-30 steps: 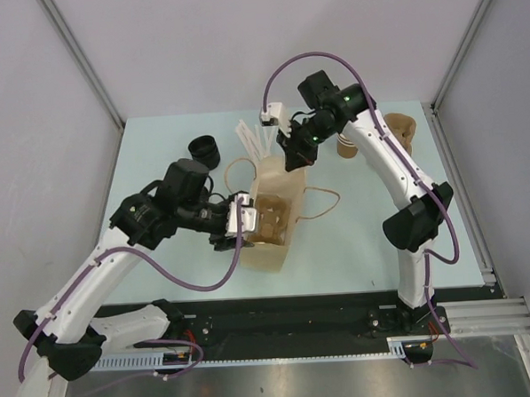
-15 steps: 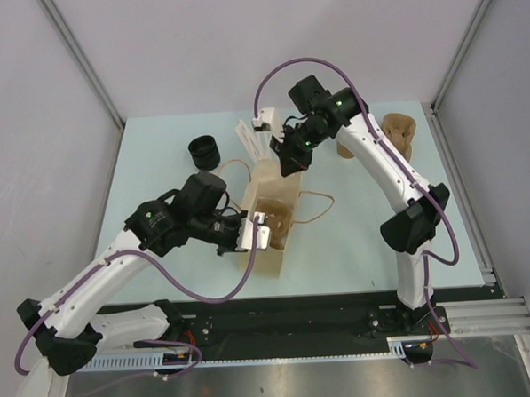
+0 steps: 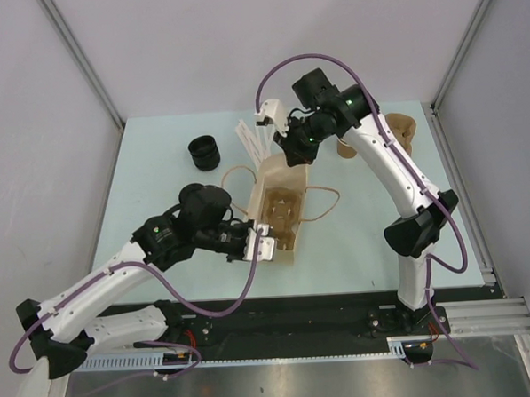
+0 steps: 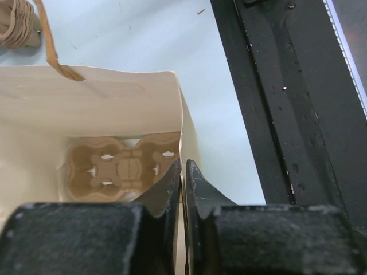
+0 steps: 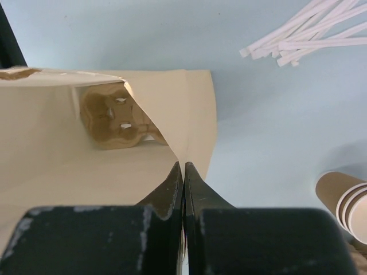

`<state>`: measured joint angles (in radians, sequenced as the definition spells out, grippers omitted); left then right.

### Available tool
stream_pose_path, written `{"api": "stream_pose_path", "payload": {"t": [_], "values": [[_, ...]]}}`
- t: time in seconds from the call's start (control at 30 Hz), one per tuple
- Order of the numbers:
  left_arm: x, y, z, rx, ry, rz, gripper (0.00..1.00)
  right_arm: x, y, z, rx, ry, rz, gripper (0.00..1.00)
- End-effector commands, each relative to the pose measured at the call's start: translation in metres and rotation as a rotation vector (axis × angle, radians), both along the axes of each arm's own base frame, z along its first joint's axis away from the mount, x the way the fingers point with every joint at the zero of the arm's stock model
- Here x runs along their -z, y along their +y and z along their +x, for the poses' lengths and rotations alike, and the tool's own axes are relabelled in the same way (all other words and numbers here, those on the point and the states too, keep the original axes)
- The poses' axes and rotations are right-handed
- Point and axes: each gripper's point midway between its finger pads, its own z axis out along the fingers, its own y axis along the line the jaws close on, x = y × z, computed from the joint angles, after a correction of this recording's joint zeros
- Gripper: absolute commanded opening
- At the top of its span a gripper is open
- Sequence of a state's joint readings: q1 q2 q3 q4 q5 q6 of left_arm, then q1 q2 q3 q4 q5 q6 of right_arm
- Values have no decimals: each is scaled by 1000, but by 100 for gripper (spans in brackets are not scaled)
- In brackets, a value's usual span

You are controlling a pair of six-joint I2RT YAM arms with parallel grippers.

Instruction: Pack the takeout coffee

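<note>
A tan paper bag (image 3: pixel 292 181) stands open mid-table with a brown pulp cup carrier (image 3: pixel 282 214) lying at its bottom. My left gripper (image 3: pixel 266 243) is shut on the bag's near rim; in the left wrist view the jaws of this gripper (image 4: pixel 183 166) pinch the bag wall (image 4: pixel 114 97), with the carrier (image 4: pixel 123 166) below. My right gripper (image 3: pixel 291 157) is shut on the far rim; the right wrist view shows this gripper (image 5: pixel 183 167) clamping the paper bag (image 5: pixel 57 166) above the carrier (image 5: pixel 109 117). The takeout coffee is out of view.
A stack of black lids (image 3: pixel 204 153) sits at the back left. White straws (image 3: pixel 253 137) lie behind the bag. Stacked lidless cups (image 3: pixel 345 146) and more pulp carriers (image 3: pixel 402 129) are at the back right. The black base rail (image 4: pixel 287 114) runs close to the bag's near side.
My left gripper has moved from the bag's left side to its near rim and shut on it. The bag's mouth now stands wider and squarer. The right gripper kept its hold.
</note>
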<state>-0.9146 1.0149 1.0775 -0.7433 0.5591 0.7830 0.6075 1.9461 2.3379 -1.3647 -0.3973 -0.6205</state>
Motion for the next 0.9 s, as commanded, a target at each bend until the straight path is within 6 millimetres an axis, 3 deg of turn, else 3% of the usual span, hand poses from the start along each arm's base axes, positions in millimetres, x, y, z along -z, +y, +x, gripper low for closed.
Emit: {"api": "stream_pose_path", "payload": {"t": [0.0,0.13,0.2,0.27,0.3,0.33,0.43,0.53,0.57,0.63,0.67,0.73,0.77,0.83,0.87], "values": [[-3,-12,6,-10,-2,-34,28,-11,-21,-28,-12,41,-51,0],[-22,-13,16,-97,-3,-74,63,-8,-19,-28,-36,34,-55,0],[-39,-12,19,-134,-6,-106,76,-10,-17,-27,-43,23,-49,0],[-67,-8,21,-170,-25,-166,82,-10,-16,-27,-56,14,-50,0],[-78,-6,21,-179,-30,-191,91,-10,-16,-29,-63,13,-48,0],[-97,-3,20,-195,-32,-237,94,-8,-16,-30,-68,16,-54,0],[-131,9,27,-252,-17,-323,99,-6,-15,-30,-78,10,-58,0],[-166,34,54,-409,27,-445,100,-3,-15,-29,-76,14,-66,0],[-170,54,78,-524,29,-467,100,-2,-16,-29,-75,19,-68,0],[-175,76,100,-650,82,-496,100,-1,-15,-28,-71,20,-69,0],[-167,103,128,-780,95,-485,99,-1,-15,-28,-71,21,-68,0],[-147,131,149,-918,168,-449,100,0,-14,-28,-68,25,-70,0],[-125,157,173,-1034,223,-418,100,1,-15,-28,-67,27,-70,0],[-87,178,185,-1161,350,-342,100,3,-14,-27,-63,33,-75,0],[-70,200,194,-1257,391,-318,100,4,-14,-26,-61,33,-76,0]]}}
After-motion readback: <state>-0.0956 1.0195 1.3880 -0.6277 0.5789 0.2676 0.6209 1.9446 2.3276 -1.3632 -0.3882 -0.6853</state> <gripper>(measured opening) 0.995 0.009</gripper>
